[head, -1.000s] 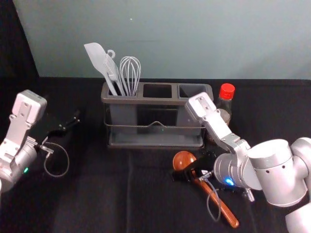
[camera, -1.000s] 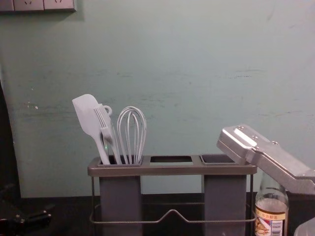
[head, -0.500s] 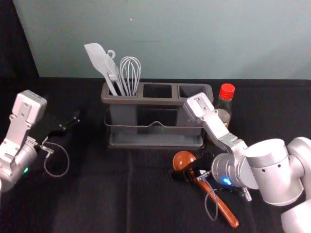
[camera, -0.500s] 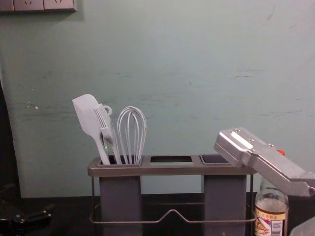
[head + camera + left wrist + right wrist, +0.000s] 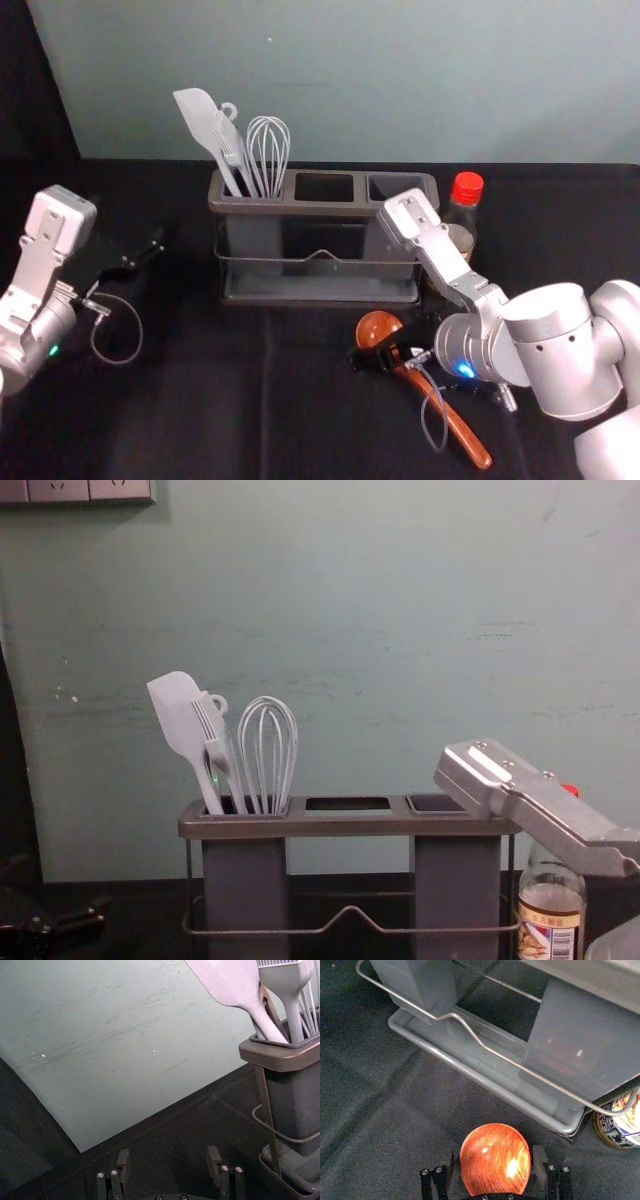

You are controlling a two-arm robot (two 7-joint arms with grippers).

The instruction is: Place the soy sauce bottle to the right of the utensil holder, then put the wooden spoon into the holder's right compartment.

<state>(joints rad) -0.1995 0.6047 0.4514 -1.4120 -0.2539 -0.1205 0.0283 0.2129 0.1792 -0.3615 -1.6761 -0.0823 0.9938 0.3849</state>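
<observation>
My right gripper is low over the wooden spoon, near the bowl end. In the right wrist view, the open fingers of the right gripper stand on either side of the spoon's round bowl. The spoon lies on the table in front of the utensil holder, its handle slanting toward the right front. Upright just right of the holder is the red-capped soy sauce bottle, labelled in the chest view. My left gripper idles at the left; in its wrist view the left gripper is open.
A white spatula, a brush and a whisk stand in the holder's left compartment. The middle and right compartments have open tops. A wall rises behind the table. The right forearm reaches in from the right, in front of the bottle.
The right arm has shifted slightly left, its wrist housing a little lower in the chest view. The left arm, holder, bottle and spoon have stayed put.
</observation>
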